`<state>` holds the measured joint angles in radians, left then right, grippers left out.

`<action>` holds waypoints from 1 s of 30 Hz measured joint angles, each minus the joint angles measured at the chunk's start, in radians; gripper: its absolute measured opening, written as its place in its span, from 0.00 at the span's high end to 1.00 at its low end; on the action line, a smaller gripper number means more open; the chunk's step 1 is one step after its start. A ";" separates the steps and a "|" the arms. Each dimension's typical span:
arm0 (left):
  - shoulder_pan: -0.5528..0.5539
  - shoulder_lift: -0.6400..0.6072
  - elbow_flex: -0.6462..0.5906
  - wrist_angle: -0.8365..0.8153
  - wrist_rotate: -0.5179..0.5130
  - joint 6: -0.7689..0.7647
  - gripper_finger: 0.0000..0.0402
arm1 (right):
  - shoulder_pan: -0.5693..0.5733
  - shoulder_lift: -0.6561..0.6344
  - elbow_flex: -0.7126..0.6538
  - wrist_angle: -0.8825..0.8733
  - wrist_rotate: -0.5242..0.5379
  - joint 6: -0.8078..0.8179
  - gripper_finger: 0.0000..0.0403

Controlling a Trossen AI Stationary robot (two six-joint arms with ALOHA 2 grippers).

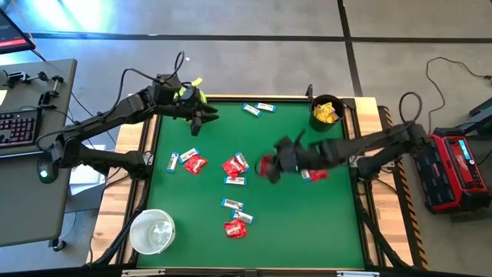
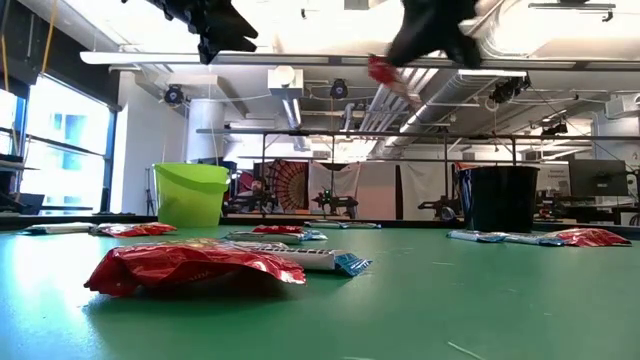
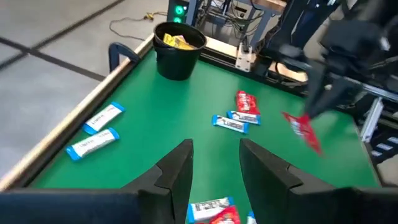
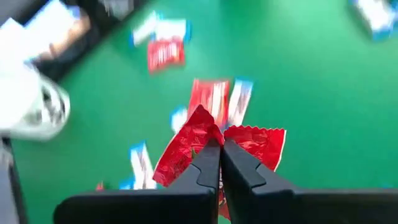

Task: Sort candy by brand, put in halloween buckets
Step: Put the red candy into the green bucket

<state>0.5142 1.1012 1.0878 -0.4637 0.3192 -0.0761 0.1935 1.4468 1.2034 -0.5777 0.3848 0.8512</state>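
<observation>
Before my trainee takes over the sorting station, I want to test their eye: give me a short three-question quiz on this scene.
1. True or false: the right gripper is shut on a red packet.
2. Which bucket holds yellow packets? A green B black C white
3. Fill in: the left gripper is open and holds ____.

Key: 1 true. 2 B, the black bucket. 3 nothing.

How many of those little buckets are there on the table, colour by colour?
Lime green bucket: 1
Black bucket: 1
White bucket: 1
Total: 3
</observation>
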 joint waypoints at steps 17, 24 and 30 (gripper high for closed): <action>-0.145 0.043 -0.001 0.184 -0.200 -0.072 0.92 | -0.351 -0.011 0.000 0.533 -0.064 -0.366 1.00; -0.215 0.053 -0.001 0.185 -0.227 -0.200 0.69 | -0.373 -0.011 0.000 0.618 -0.061 -0.416 1.00; -0.243 0.086 0.000 0.231 -0.298 -0.264 0.53 | -0.369 -0.010 0.000 0.651 -0.055 -0.434 1.00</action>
<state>0.2709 1.1873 1.0873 -0.2331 0.0216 -0.3398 -0.1754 1.4364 1.2037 0.0736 0.3302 0.4175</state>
